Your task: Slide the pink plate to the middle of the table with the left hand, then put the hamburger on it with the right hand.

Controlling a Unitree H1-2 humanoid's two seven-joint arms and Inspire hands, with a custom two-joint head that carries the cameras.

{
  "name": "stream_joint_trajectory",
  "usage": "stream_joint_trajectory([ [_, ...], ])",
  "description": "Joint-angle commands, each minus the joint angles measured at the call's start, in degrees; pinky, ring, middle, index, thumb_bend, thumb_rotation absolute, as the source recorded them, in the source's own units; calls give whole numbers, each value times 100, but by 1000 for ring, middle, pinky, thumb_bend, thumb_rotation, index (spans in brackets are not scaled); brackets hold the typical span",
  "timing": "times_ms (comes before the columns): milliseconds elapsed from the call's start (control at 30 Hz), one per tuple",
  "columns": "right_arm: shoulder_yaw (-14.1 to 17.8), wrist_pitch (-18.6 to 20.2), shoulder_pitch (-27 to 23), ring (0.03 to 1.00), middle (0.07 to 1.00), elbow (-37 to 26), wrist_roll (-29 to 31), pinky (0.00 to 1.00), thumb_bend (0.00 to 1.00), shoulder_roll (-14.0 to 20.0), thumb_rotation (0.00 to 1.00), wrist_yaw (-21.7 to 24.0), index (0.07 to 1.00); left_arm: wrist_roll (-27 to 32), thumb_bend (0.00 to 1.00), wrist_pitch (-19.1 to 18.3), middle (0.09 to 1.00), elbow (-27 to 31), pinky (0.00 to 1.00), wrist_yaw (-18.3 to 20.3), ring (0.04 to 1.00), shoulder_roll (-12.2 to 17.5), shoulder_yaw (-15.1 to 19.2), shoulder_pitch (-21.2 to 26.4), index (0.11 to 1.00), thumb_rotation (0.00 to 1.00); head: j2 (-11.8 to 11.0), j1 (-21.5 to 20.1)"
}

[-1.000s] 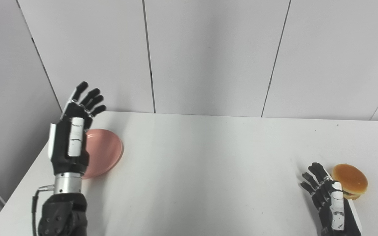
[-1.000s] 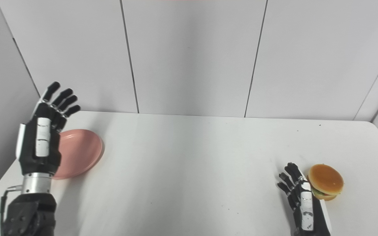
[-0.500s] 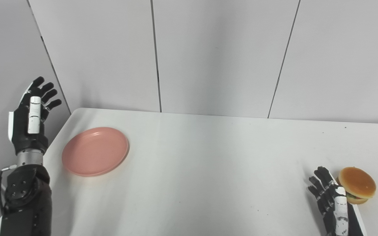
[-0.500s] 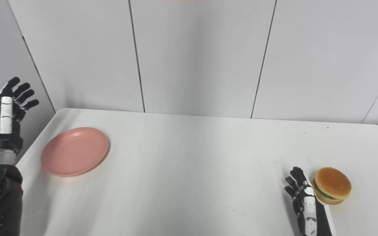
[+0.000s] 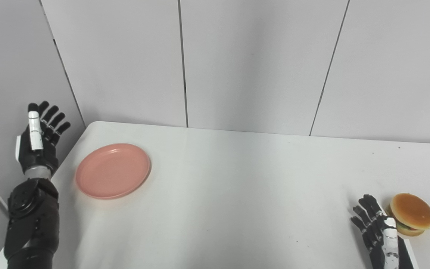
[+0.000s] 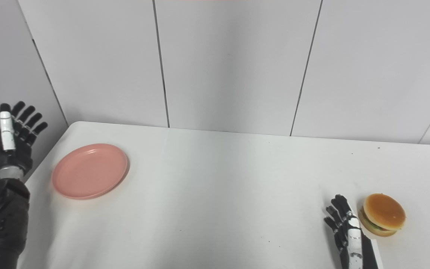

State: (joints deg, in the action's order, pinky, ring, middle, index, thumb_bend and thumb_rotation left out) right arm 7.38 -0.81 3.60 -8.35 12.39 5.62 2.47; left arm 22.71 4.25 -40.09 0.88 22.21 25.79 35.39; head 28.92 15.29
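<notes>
Nearest us, the right robot hand (image 5: 381, 235) rests on the counter (image 5: 237, 194) with fingers apart, grasping nothing, just beside the hamburger (image 5: 411, 214) at the near right. Farther back on the left, the pink plate (image 5: 113, 170) lies flat, well apart from the middle. The left robot hand (image 5: 37, 144) hangs off the counter's left edge, fingers spread and empty; it wants to come down behind the plate's outer rim and push low and steadily toward centre, so the plate slides without tipping.

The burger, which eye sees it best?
The right eye view. There the burger sits whole and farther in from the picture's edge, with its bun and filling clear, next to the right hand. The left eye view shows the same burger whole too, only nearer the right edge.
</notes>
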Motion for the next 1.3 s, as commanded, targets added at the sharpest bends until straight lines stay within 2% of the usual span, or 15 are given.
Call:
stream_joint_trajectory([
  [0,-34,95,134,906,919,-59,-14,900,764,-45,1000,5,903,-45,787,272,796,-164,701,4,779,261,2,385,772,737,38,-14],
  [200,-23,173,153,909,922,-145,1,899,760,-21,1000,8,904,-197,803,543,788,-1015,722,44,773,299,-136,544,770,693,97,-48],
  [333,-33,214,172,902,918,-200,-20,889,761,-8,1000,8,906,-176,809,703,774,-1507,680,95,757,280,-151,593,735,669,132,-63],
  [500,-35,248,195,889,909,-284,-41,880,753,-22,1000,-12,899,-141,797,855,785,-1865,670,143,770,265,-137,578,751,672,161,-96],
  [533,-40,256,196,892,910,-296,-45,880,750,-21,1000,-12,900,-124,794,857,786,-1926,697,148,776,267,-127,577,748,671,166,-103],
  [733,-57,261,187,887,905,-306,-68,879,744,-16,1000,-3,900,-61,791,835,810,-2003,736,293,802,243,-94,502,759,661,172,-119],
  [833,-63,253,180,888,908,-297,-71,880,749,-16,1000,2,908,-65,773,759,801,-1941,756,355,786,194,-122,456,755,651,177,-145],
  [900,-67,263,179,887,908,-301,-73,880,746,-22,1000,-3,907,-55,800,695,796,-1919,762,444,798,163,-150,440,751,647,184,-147],
  [1033,-79,263,176,887,907,-286,-96,876,744,-33,1000,-16,908,-187,797,688,808,-1763,782,549,804,84,-334,364,773,652,173,-144],
  [1133,-88,263,170,886,907,-277,-84,874,746,-54,1000,-23,908,-353,803,694,808,-1699,767,523,802,63,-547,325,777,683,174,-166],
  [1267,-110,266,167,890,909,-272,-85,882,740,-67,1000,-34,904,-404,813,655,800,-1626,735,572,797,3,-720,270,758,673,172,-184],
])
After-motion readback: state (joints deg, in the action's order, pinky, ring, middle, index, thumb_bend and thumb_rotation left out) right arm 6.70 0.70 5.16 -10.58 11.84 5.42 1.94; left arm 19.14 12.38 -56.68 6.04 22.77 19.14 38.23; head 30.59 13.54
